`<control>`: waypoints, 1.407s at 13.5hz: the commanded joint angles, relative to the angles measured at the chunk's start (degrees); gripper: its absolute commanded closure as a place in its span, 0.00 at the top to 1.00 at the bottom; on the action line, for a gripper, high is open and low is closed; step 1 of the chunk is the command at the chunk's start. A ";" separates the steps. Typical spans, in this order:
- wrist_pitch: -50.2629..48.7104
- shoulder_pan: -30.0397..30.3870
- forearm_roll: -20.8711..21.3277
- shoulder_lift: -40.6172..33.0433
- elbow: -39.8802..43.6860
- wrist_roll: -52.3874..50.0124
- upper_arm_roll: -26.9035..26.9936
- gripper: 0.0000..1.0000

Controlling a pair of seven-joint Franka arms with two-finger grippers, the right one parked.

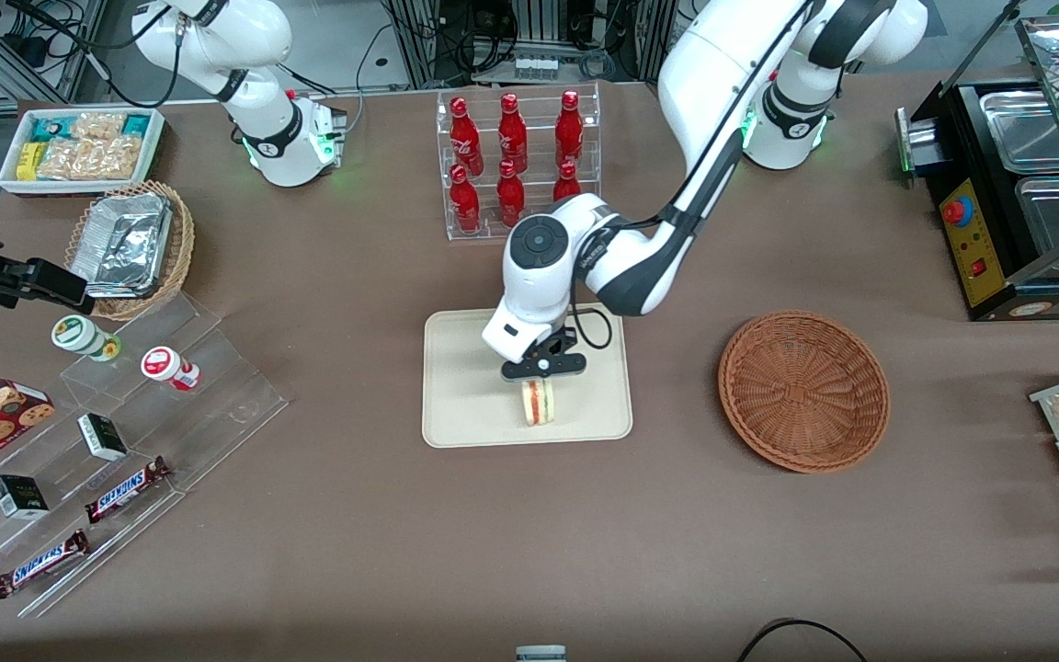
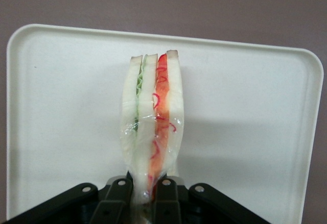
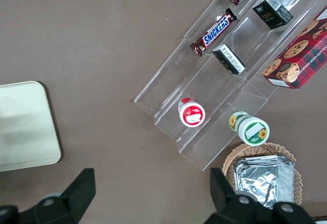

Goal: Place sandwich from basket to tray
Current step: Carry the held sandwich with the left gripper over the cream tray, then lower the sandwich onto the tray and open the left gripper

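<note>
With the claw (image 1: 540, 379) clamped on the sandwich (image 1: 538, 403), which stands on edge over the tray (image 1: 465, 386) and well apart from the basket (image 1: 803, 390), lower until the bread rests flat, then part the fingers slowly to avoid toppling it.

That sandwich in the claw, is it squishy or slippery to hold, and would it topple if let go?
The sandwich is probably soft: its bread narrows where the end effector pinches it. Its shiny clear wrap may make it slippery. It stands on edge over the tray, so it would likely tip flat once released.
</note>
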 commanded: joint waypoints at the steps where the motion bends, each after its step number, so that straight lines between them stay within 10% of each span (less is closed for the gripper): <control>1: -0.07 -2.05 2.23 2.32 2.32 0.06 0.89 0.05; 6: -0.07 -2.76 2.94 3.73 2.14 0.33 0.89 0.15; 8: -0.07 -2.76 3.21 3.91 1.97 0.24 0.89 1.00; 19: -8.57 1.18 2.24 -9.07 2.41 -0.82 1.33 1.00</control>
